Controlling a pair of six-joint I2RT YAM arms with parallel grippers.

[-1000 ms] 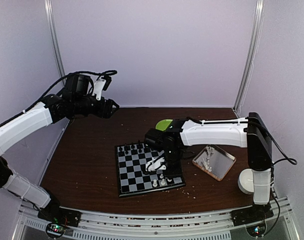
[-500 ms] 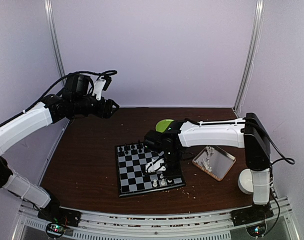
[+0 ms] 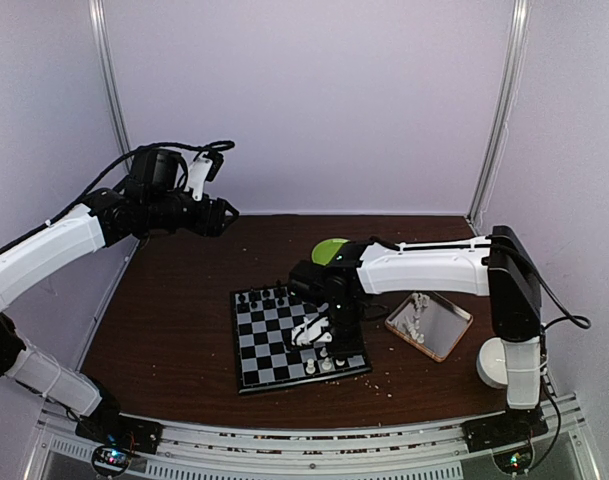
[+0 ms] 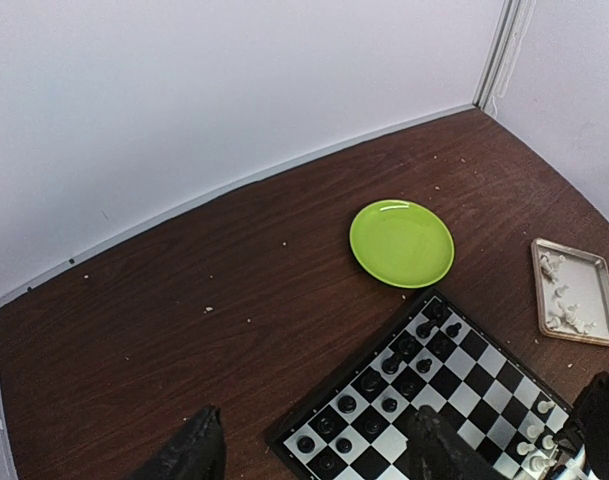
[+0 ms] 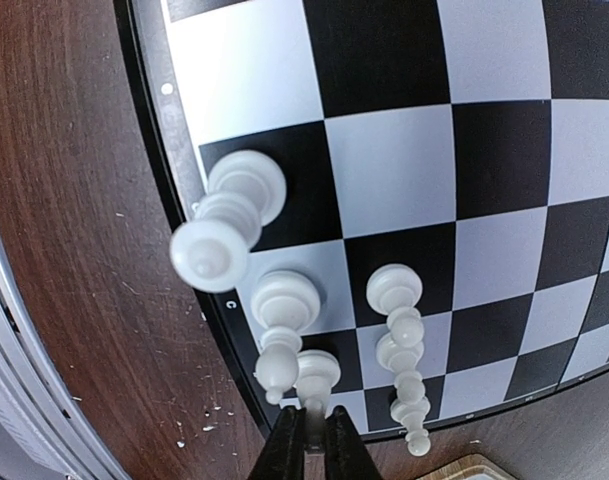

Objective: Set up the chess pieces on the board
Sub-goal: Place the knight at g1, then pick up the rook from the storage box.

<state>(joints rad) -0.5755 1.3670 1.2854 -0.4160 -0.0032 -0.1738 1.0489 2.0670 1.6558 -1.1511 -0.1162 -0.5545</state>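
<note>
Pale lilac walls enclose a dark wooden tabletop (image 3: 174, 330), with the board (image 3: 269, 350) near its middle. Black chessmen (image 3: 264, 297) stand on the board's far rows. The right end effector (image 5: 309, 445) hangs over the board's near right corner, its jaws pinched shut on the thin stem of one white piece (image 5: 317, 372) above an edge square. Other white pieces (image 5: 284, 300) stand on the squares just beside it, and more lie in the tray (image 3: 446, 335) just right of the board. A green plate (image 4: 401, 243) lies behind the board. The left end effector (image 4: 314, 455) is raised well left of the board, jaws wide apart and empty.
</note>
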